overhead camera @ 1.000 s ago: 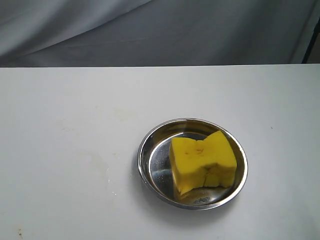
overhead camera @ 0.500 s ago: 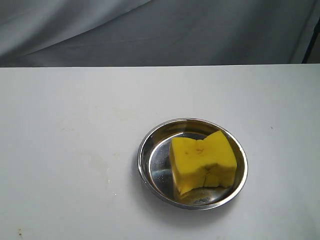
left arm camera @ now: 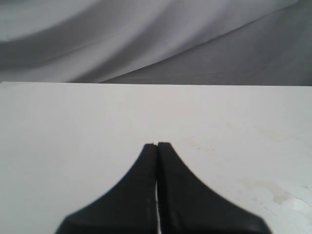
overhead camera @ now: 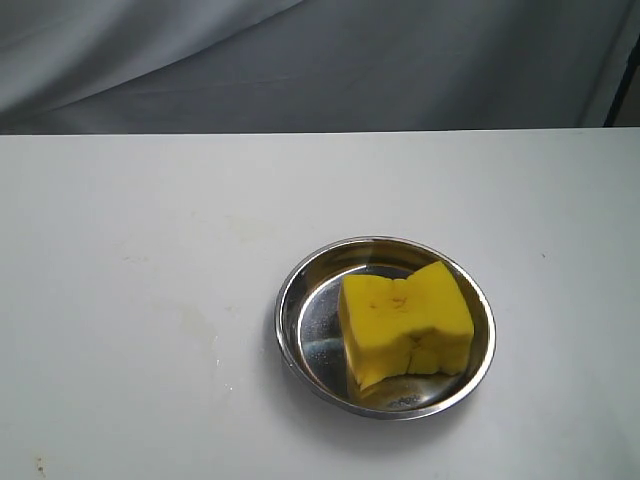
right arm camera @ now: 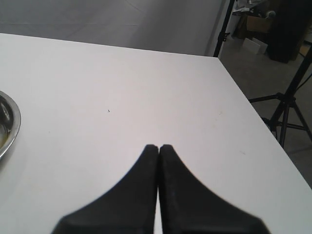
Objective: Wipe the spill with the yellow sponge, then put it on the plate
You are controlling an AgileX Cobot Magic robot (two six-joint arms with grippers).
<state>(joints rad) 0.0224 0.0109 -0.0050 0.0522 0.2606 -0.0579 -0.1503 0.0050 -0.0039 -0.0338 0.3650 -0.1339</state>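
Note:
The yellow sponge [overhead camera: 405, 322] lies creased inside the round steel plate [overhead camera: 300, 290] on the white table, right of centre in the exterior view. No amber puddle shows; only faint dried smears [overhead camera: 245, 228] mark the tabletop. Neither arm appears in the exterior view. My left gripper [left arm camera: 157, 145] is shut with nothing in it, held over bare table. My right gripper [right arm camera: 159, 146] is also shut and empty, and the plate's rim [right arm camera: 10, 129] shows at the edge of its view, well apart from the fingertips.
A grey cloth backdrop [overhead camera: 320, 60] hangs behind the table's far edge. Beyond the table's right edge stand a black tripod [right arm camera: 287, 105] and boxes on the floor. Faint stains [left arm camera: 263, 185] mark the table in the left wrist view.

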